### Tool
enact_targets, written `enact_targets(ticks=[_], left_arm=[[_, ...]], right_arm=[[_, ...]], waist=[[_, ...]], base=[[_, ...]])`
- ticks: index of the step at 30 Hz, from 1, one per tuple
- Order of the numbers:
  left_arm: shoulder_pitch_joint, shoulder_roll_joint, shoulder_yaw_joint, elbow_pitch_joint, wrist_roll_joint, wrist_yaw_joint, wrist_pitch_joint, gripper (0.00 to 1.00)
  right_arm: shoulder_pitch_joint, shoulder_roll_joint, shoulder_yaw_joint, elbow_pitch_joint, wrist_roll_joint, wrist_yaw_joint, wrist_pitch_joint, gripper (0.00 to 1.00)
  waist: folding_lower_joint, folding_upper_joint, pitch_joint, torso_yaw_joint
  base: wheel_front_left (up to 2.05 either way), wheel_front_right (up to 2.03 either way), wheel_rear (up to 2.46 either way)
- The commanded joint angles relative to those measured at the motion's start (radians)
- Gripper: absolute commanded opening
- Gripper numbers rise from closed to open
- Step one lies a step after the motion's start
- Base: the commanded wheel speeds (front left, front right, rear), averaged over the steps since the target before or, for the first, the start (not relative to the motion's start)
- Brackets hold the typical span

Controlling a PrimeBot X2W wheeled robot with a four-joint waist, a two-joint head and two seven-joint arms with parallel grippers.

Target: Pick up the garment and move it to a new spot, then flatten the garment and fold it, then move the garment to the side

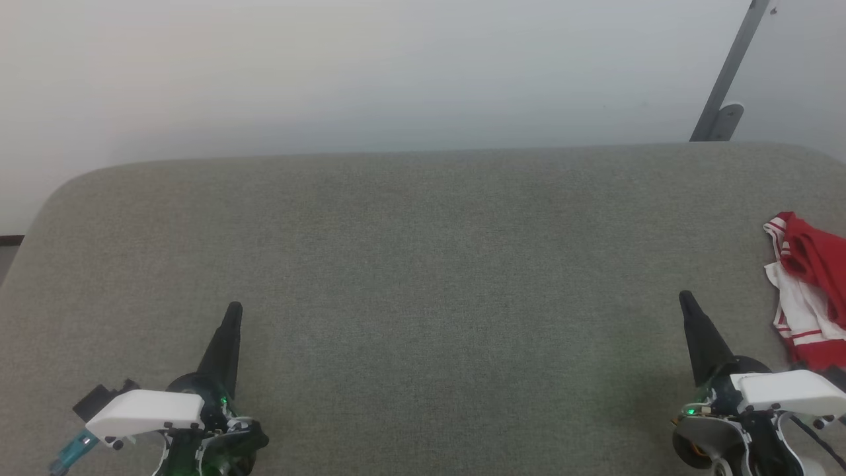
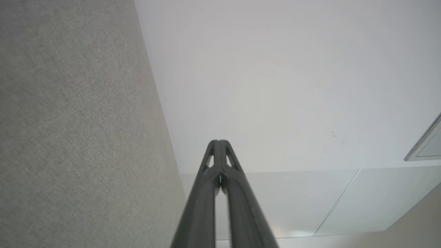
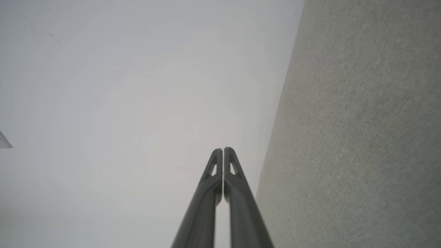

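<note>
Overhead, from the head view, a wide grey fabric surface (image 1: 423, 264) with rounded far corners stretched toward a plain white wall (image 1: 330, 66). Two grippers hovered over the near edge, well apart. The left gripper (image 1: 232, 311) sat at the lower left, its dark fingers leaning up and slightly right, with a white housing behind them. The right gripper (image 1: 686, 299) sat at the lower right, its fingers leaning up and slightly left. Each pair of fingers read as a single dark spike, clenched tight. They did not touch the fabric. One garment (image 1: 809, 291), red with white striped trim, lay crumpled at the far right edge of the surface. It was cut off by the frame and lay just beside the right gripper's white housing. One slanted grey metal bar (image 1: 730, 73) stood against the wall at the upper right.

From the left wrist view, the left gripper (image 2: 218, 142) rose from the bottom middle, its two fingers pressed together at the tips. The grey fabric surface (image 2: 69, 120) filled the left side, with the white wall (image 2: 275, 86) to the right.

From the right wrist view, the right gripper (image 3: 223, 150) rose the same way, its two fingers closed tip to tip. The grey fabric surface (image 3: 361, 137) ran down the right side, with the white wall (image 3: 120, 103) to the left.
</note>
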Motion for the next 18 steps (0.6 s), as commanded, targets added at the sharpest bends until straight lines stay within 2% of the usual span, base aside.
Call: enact_targets(ticks=[1,18], left_arm=[[-0.011,-0.004,0.004,0.0,-0.005,-0.003,0.004,0.0],[-0.011,-0.004,0.005,0.0,-0.004,-0.003,0.004,0.0]], right_arm=[[-0.007,0.002,-0.003,-0.005,0.007,0.0,0.003,0.0],[-0.007,0.002,-0.002,-0.005,0.007,0.0,0.003,0.0]], waist=[[0.0,-0.0001,0.0,0.0],[0.0,-0.0001,0.0,0.0]], base=[[0.0,0.0,0.0],[0.0,0.0,0.0]])
